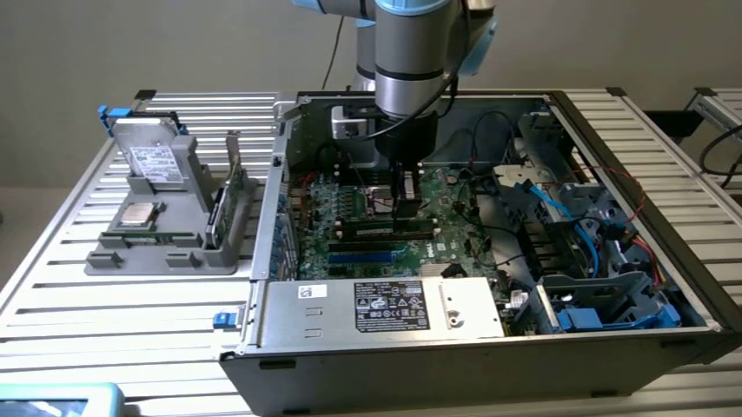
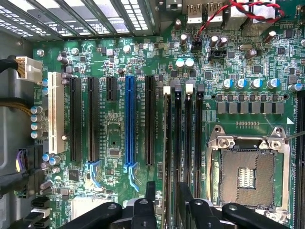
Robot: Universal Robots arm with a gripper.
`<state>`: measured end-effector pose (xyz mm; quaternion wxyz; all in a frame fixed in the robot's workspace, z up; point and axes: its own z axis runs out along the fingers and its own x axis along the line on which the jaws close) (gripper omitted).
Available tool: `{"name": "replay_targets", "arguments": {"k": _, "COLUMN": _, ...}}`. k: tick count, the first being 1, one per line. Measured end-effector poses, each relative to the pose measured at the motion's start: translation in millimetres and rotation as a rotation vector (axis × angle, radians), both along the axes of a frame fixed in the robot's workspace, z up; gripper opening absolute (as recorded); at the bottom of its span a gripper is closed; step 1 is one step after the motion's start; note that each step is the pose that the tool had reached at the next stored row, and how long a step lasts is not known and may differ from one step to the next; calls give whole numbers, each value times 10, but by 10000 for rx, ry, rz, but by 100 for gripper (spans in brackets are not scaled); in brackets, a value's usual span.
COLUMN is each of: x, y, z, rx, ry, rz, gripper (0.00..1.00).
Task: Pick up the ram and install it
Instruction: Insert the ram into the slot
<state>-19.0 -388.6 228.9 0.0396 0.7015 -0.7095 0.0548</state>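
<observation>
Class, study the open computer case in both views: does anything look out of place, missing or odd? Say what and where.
The processor socket on the motherboard stands empty, its contacts bare, while a square silver chip lies outside the case on the grey holder. Nothing looks spilled or broken.

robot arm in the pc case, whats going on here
The robot arm's hand is lowered inside the open computer case. It hangs right above the long memory slots on the green motherboard, next to the empty processor socket. It is not carrying the ram, and a stick already sits in a slot. A grey parts holder sits on the table at the exterior view's left.
</observation>
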Motion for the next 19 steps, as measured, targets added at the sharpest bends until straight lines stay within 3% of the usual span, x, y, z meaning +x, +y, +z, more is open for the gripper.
{"name": "replay_targets", "arguments": {"k": 9, "x": 14, "y": 0, "z": -1, "rx": -13, "ry": -37, "rz": -1, "gripper": 33}}
{"name": "replay_targets", "arguments": {"k": 10, "x": 12, "y": 0, "z": -2, "rx": -13, "ry": -40, "rz": 0, "gripper": 24}}
{"name": "replay_targets", "arguments": {"k": 11, "x": 10, "y": 0, "z": -2, "rx": -15, "ry": -41, "rz": 0, "gripper": 24}}
{"name": "replay_targets", "arguments": {"k": 13, "x": 10, "y": 0, "z": -3, "rx": -22, "ry": -42, "rz": 2, "gripper": 12}}
{"name": "replay_targets", "arguments": {"k": 19, "x": 9, "y": 0, "z": 34, "rx": -93, "ry": -43, "rz": 1, "gripper": 11}}
